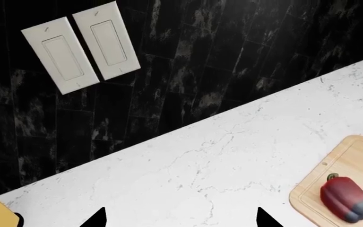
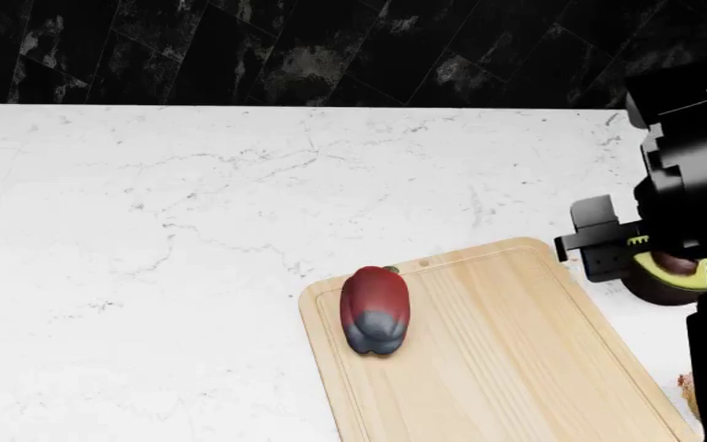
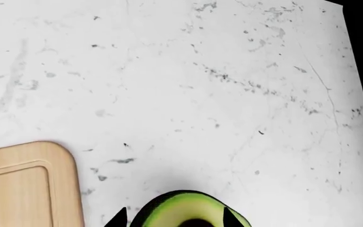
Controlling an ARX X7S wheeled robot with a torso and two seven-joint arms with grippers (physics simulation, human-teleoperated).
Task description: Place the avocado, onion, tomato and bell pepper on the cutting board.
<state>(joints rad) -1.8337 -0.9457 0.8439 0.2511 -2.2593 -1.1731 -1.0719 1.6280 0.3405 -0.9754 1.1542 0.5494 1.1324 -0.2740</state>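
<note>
The avocado (image 3: pixel 188 210) sits on the bench just off the cutting board's (image 2: pixel 501 359) right edge, between the right gripper's (image 3: pixel 176 218) fingertips; whether they are clamped is unclear. An off-centre squeeze could roll it away. The bell pepper (image 2: pixel 375 308) occupies the board's left edge; the rest lies open. The left gripper (image 1: pixel 180 218) hangs spread, empty.

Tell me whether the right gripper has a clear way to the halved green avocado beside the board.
Probably yes. The right gripper already sits at the halved green avocado, a fingertip on each side, on bare white marble counter beside the pale wooden cutting board; nothing lies between them.
</note>
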